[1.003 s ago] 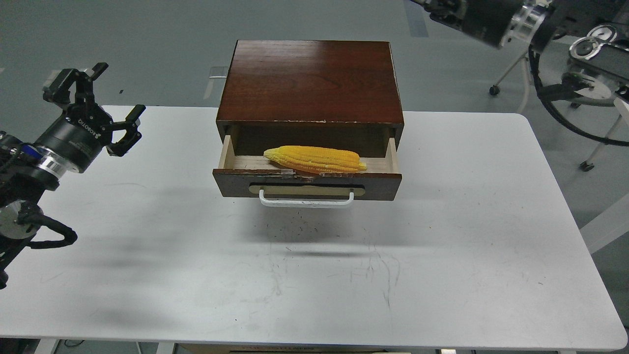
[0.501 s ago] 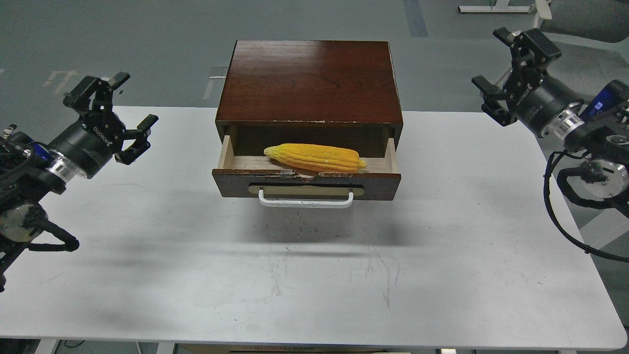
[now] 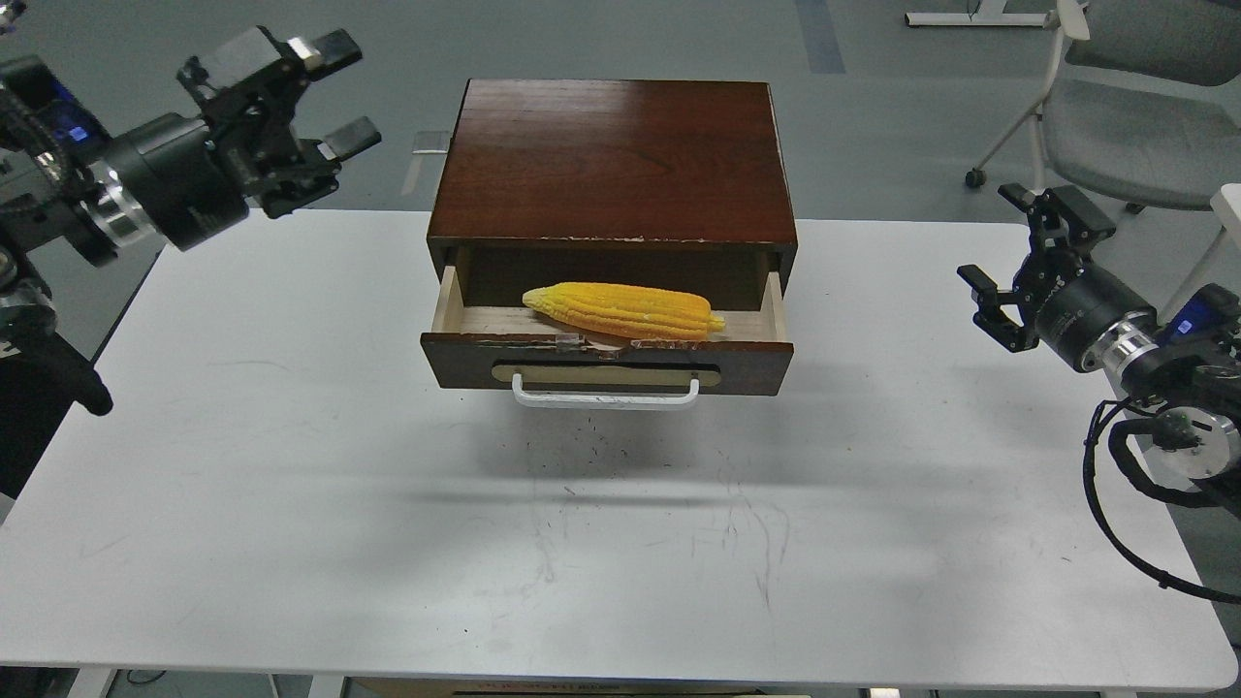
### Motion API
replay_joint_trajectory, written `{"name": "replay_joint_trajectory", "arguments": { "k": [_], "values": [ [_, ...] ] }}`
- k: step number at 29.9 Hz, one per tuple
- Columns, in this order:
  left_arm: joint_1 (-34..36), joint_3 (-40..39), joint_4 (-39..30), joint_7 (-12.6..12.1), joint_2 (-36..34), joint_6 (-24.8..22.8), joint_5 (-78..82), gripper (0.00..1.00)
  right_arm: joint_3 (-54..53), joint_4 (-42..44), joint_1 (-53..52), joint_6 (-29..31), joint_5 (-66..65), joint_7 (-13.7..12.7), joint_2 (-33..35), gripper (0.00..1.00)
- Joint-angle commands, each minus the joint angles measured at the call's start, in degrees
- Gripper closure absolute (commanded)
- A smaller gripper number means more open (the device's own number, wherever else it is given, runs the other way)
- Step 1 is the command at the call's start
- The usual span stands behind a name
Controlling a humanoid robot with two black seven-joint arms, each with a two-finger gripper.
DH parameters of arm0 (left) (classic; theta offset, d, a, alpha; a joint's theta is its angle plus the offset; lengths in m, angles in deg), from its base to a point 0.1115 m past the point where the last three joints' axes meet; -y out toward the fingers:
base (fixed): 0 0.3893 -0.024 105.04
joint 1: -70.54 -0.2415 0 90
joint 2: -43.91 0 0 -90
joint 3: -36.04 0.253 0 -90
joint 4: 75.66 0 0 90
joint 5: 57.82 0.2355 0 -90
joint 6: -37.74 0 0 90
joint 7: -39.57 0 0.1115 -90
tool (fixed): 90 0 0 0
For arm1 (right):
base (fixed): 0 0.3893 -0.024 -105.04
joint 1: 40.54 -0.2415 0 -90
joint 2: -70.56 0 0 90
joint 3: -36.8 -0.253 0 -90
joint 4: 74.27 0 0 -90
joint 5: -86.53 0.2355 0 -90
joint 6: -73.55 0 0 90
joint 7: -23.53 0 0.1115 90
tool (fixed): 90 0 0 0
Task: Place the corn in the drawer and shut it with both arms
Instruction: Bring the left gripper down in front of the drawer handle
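Observation:
The yellow corn (image 3: 623, 309) lies lengthwise inside the drawer (image 3: 606, 363), tapered end to the left. The drawer is pulled partly out of the dark cabinet (image 3: 615, 160); its chipped reddish-brown front has a white bar handle (image 3: 605, 395). My left gripper (image 3: 339, 92) is open and empty, raised to the left of the cabinet's back corner. My right gripper (image 3: 999, 233) is open and empty, above the table's right edge, well right of the drawer.
The white table (image 3: 601, 543) carries the cabinet at its back middle. A grey chair (image 3: 1115, 107) stands on the floor behind the right arm. Black cables (image 3: 1115, 494) hang by the right arm near the table's right edge.
My left gripper has risen and moved right toward the cabinet. My right gripper has come down and slightly forward at the table's right edge. The corn and drawer have not moved.

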Motion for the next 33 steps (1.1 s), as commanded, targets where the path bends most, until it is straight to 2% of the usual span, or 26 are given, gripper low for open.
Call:
{"name": "replay_joint_trajectory", "arguments": {
  "k": [1, 3, 7, 9, 13, 14, 16, 17, 18, 26, 33],
  "values": [
    [0.1, -0.29, -7.64, 0.0, 2.07, 0.02, 12.79, 0.0, 0.06, 0.85, 0.99, 0.06, -0.02, 0.0, -0.46, 0.0],
    [0.1, -0.12, -10.63, 0.0, 4.7, 0.02, 22.17, 0.01, 0.06, 0.85, 1.16, 0.06, -0.02, 0.0, -0.55, 0.0],
    [-0.25, 0.58, -10.81, 0.0, 9.28, 0.02, 33.79, 0.01, 0.06, 0.67, 1.6, 0.06, -0.02, 0.0, -0.55, 0.0],
    [-0.86, 1.02, -11.43, 0.0, 11.56, 0.02, 42.65, 0.05, 0.06, 0.67, 1.69, 0.06, -0.02, 0.0, -0.55, 0.0],
    [-1.92, 3.13, -11.78, 0.0, 13.5, 0.02, 48.58, 0.13, 0.06, 0.67, 1.69, 0.06, -0.02, 0.0, -0.55, 0.0],
    [-2.71, 4.18, -11.69, 0.0, 13.76, 0.02, 49.28, 0.21, 0.06, 0.67, 1.69, 0.06, -0.02, 0.0, -0.55, 0.0],
    [-3.85, 5.41, -11.61, 0.0, 13.68, 0.6, 49.46, 0.52, 0.06, 0.67, 1.69, 0.06, -0.02, 0.0, -0.55, 0.0],
    [-5.33, 5.94, -11.61, 0.0, 13.59, 0.77, 49.55, 0.94, 0.06, 0.67, 1.69, 0.06, -0.02, 0.0, -0.55, 0.0],
    [-6.05, 5.95, -11.61, 0.0, 13.5, 0.95, 49.64, 1.0, 0.06, 0.67, 1.69, 0.06, -0.02, 0.0, -0.55, 0.0],
    [-12.64, 5.25, -11.43, 0.0, 13.06, 2.36, 50.26, 1.0, 0.15, 0.5, 1.95, 0.15, -0.11, 0.0, -0.55, 0.0],
    [-13.87, 5.24, -7.39, 0.0, 13.24, 2.01, 42.53, 1.0, 0.15, 0.41, 1.95, 0.06, -0.11, 0.0, -0.55, 0.0]
  ]
}}
